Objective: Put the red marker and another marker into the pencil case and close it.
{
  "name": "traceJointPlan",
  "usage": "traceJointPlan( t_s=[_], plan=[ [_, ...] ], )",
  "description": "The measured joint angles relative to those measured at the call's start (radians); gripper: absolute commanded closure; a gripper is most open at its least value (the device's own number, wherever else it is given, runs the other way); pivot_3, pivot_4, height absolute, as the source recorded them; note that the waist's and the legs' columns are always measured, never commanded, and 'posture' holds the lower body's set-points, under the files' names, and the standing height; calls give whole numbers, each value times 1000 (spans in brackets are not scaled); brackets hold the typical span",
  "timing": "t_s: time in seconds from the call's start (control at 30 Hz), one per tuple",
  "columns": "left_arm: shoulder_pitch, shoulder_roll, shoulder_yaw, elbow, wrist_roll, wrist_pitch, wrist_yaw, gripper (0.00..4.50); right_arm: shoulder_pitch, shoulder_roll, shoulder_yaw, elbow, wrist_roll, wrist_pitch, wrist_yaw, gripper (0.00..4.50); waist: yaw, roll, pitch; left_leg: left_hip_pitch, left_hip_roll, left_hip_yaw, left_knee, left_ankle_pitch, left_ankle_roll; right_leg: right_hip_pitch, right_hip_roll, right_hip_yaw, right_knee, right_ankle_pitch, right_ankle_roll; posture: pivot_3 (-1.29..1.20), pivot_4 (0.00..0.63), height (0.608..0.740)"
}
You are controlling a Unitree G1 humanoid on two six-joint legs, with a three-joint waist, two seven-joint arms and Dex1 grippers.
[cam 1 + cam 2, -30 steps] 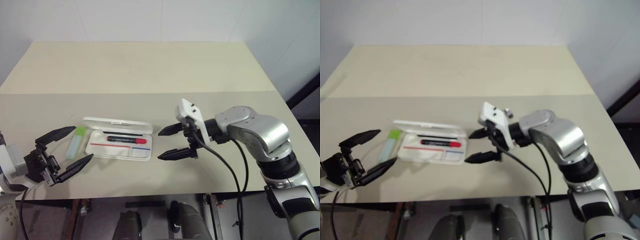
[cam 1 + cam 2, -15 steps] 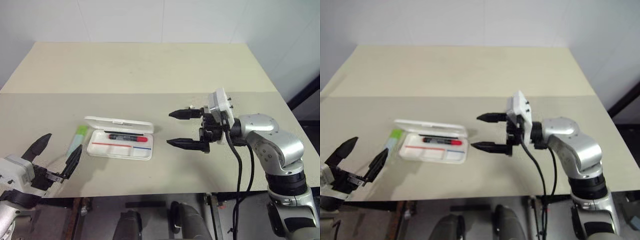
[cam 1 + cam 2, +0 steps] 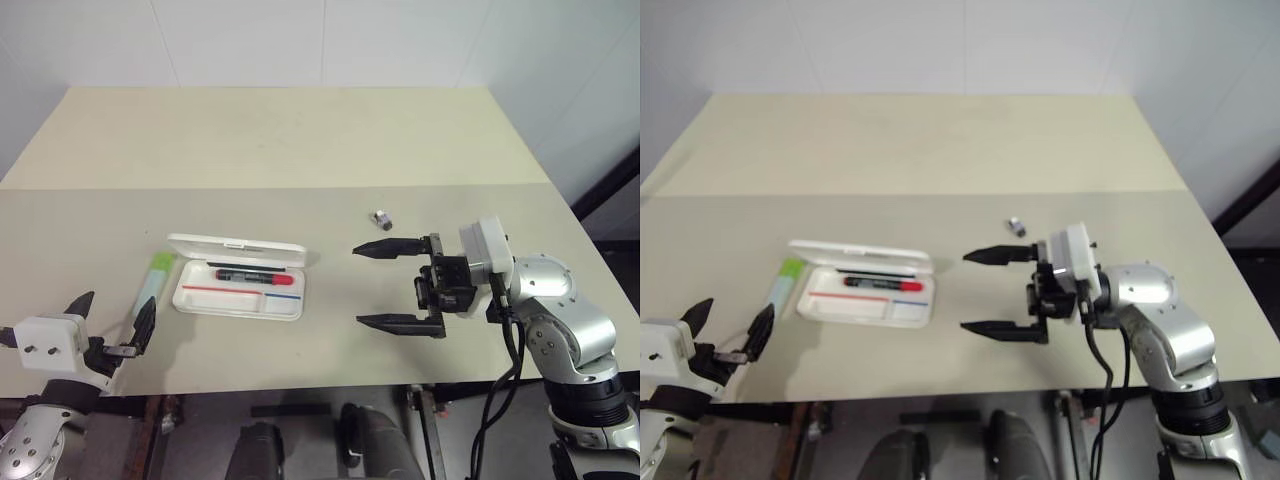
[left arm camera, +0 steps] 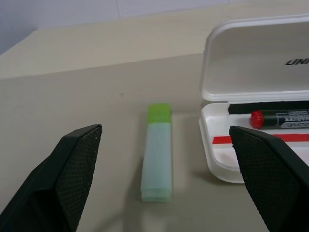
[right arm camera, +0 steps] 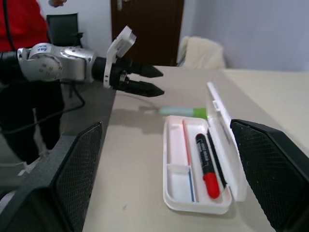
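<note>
One small grey object (image 3: 381, 219) beyond the pencil case (image 3: 240, 276) stays unidentifiable

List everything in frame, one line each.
pencil case: 1, white, lid open, left-centre of table.
red marker: 1, black barrel with red end, lying inside the case.
green highlighter: 1, lime green, on the table beside the case's left end.
small object: 1, dark grey, on the table right of the case.
table: 1, beige.
left gripper: open, empty, near the highlighter.
right gripper: open, empty, right of the case.

red marker (image 3: 253, 276) in open pencil case (image 3: 237, 294), green highlighter (image 3: 152, 279) beside
</note>
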Motion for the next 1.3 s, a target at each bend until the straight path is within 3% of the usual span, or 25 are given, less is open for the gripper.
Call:
traceJointPlan(
  t_s=[0.1, 0.8, 0.93, 1.2, 1.3],
  plan=[
    [-57, 15, -8, 74, 22, 21, 16, 0, -2, 72, -4, 0, 2, -42, -61, 32, 0, 1, 0, 4, 1, -2, -1, -1, -1, 4, 1, 0, -1, -1, -2, 0, 150, 740],
    [-288, 139, -119, 432, 92, 22, -76, 0, 33, 81, 42, -40, -14, -60, -137, 32, 1, 1, 0, 5, 1, -7, -7, -1, -1, 4, -4, -1, -2, -1, -1, 0, 150, 740],
    [-292, 147, -124, 412, 92, 72, -71, 879, 31, 80, 42, -40, -21, -60, -150, 0, 0, 1, 0, 6, 1, -7, -9, -1, -2, 4, -4, -1, -3, -1, -1, 0, 150, 740],
    [-308, 158, -127, 398, 92, 151, -48, 3399, 34, 76, 25, -41, 19, -60, -164, 0, -1, 1, 0, 17, 1, -7, -15, 0, -3, 8, -2, 3, 0, -3, -6, 0, 150, 740],
    [-308, 167, -124, 400, 93, 150, -46, 3386, 52, 59, -5, -41, 47, -60, -152, 0, 0, 1, 0, 17, 2, -9, -16, 0, -3, 7, 0, 3, 0, -5, -8, 0, 150, 740]
  ],
)
